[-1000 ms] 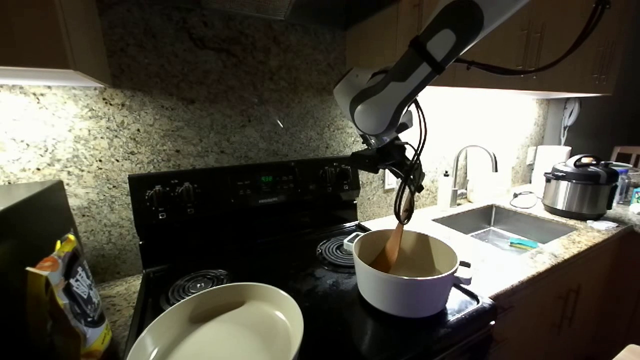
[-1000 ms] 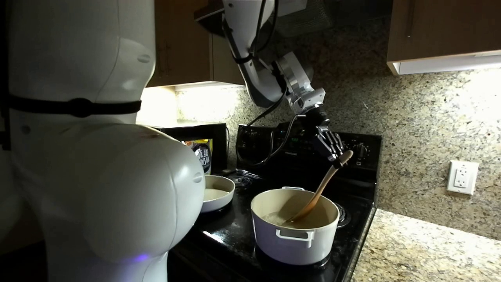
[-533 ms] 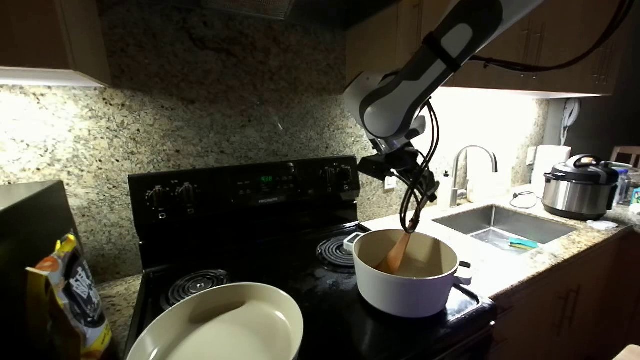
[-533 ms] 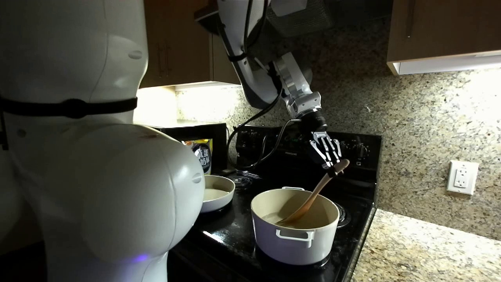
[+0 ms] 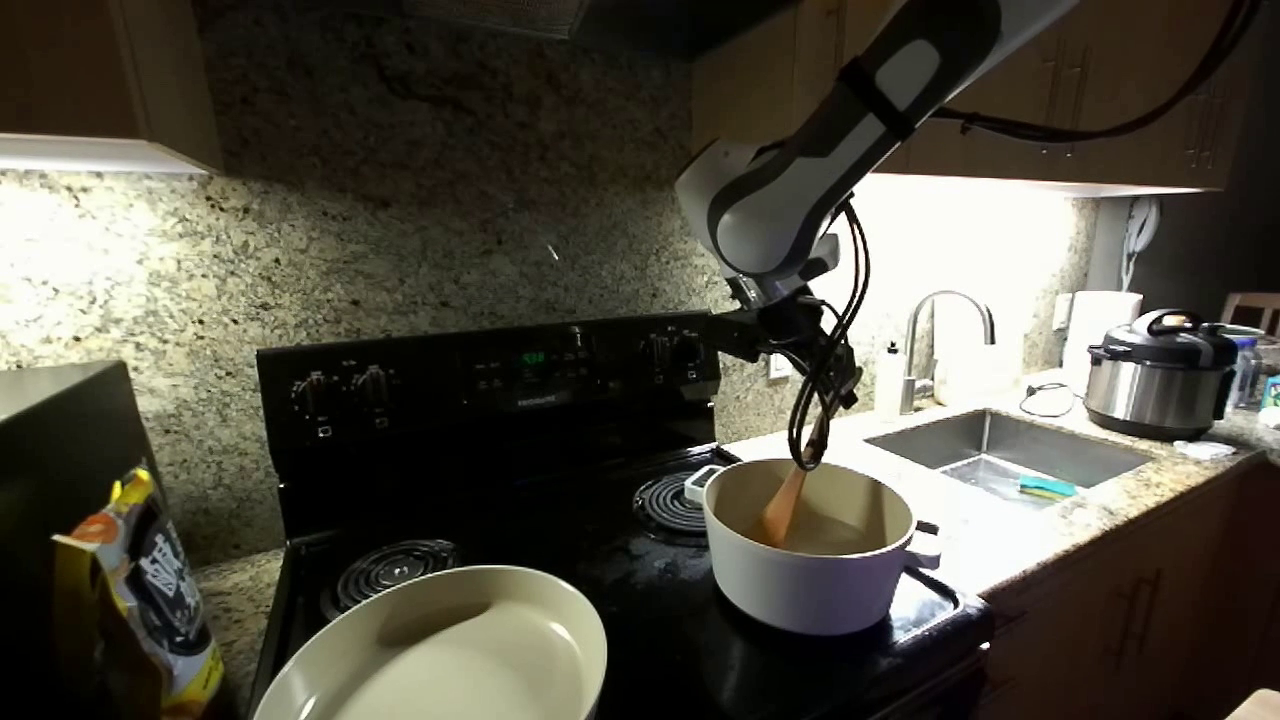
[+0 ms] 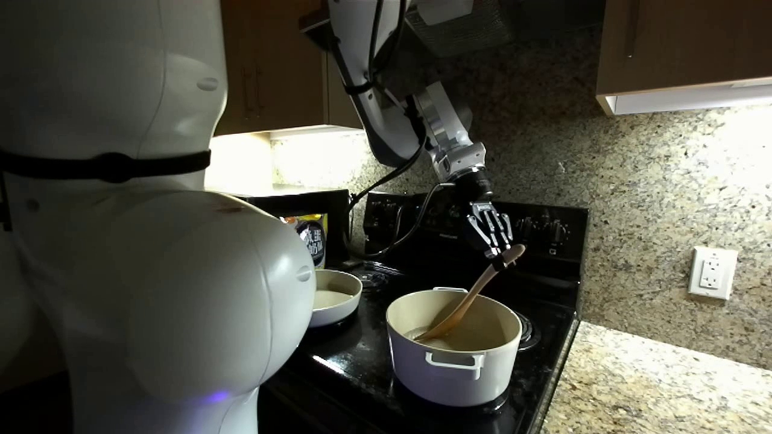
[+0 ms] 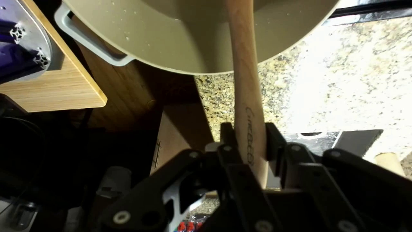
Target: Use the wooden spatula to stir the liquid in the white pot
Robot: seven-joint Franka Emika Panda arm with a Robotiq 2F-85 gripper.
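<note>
Slanting into liquid (image 6: 439, 345) in the white pot (image 6: 449, 386), wooden spatula (image 6: 465, 304), tool (image 7: 249, 132) clamped on it

Bright light (image 6: 748, 138) spills from beneath wooden cabinets (image 6: 681, 48) onto a speckled stone wall (image 6: 651, 187) with a white outlet (image 6: 712, 273), above a speckled countertop (image 6: 657, 380), while the wall's middle lies in shadow.

Pot (image 5: 810, 592) is set on stove (image 5: 650, 625), spatula (image 5: 782, 508) held tilted inside. In an exterior view, dish (image 5: 480, 655) is placed left of pot, bag (image 5: 165, 590) left of stove; sink (image 5: 1050, 447) is set right, cooker (image 5: 1155, 388) farther right.
</note>
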